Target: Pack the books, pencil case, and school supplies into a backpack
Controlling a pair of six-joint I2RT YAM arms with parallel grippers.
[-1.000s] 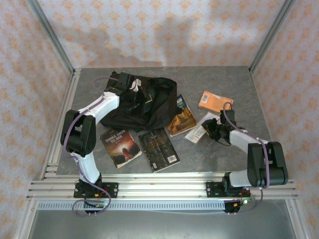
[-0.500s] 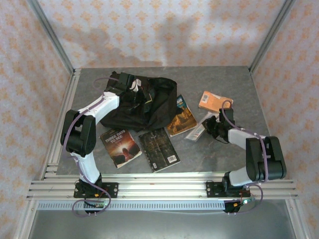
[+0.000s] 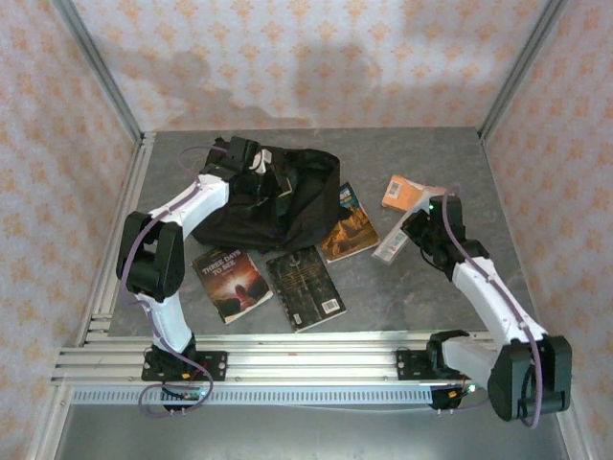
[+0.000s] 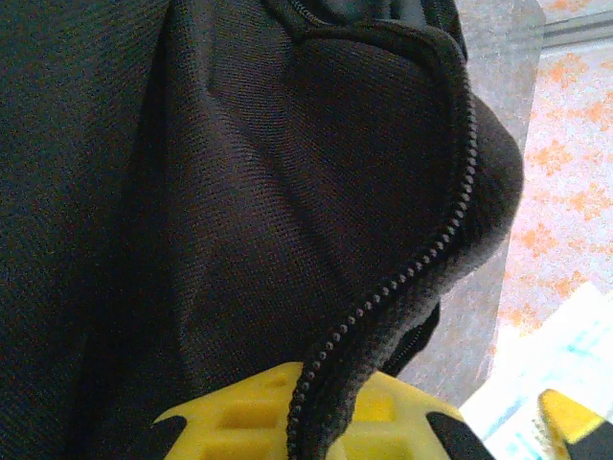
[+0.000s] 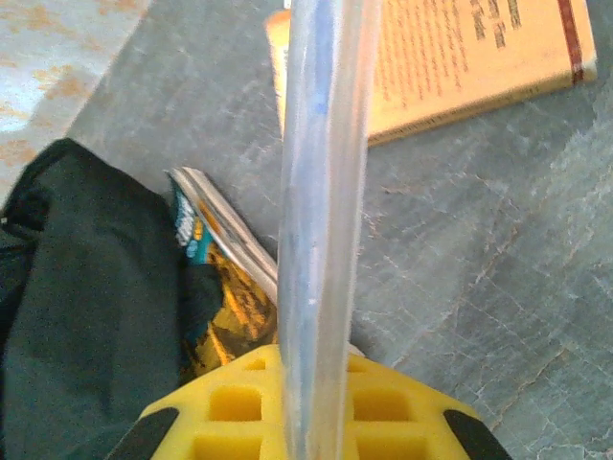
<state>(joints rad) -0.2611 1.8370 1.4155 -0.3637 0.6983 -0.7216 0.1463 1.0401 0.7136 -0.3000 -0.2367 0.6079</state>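
Right of the backpack, just past the blue-and-orange book, the right hand has pinched shut on the pale flat packet and raised it off the surface. A second ago the packet lay flat there. The right wrist view shows it held edge-on between the yellow pads, with the orange booklet lying behind it. At the backpack's far rim the left hand stays clamped on the zipped edge, apparently holding the mouth up. One school supply now looks secured, so the carry towards the opening seems next. The reddish book and the black-grey book lie unpacked on the backpack's near side.
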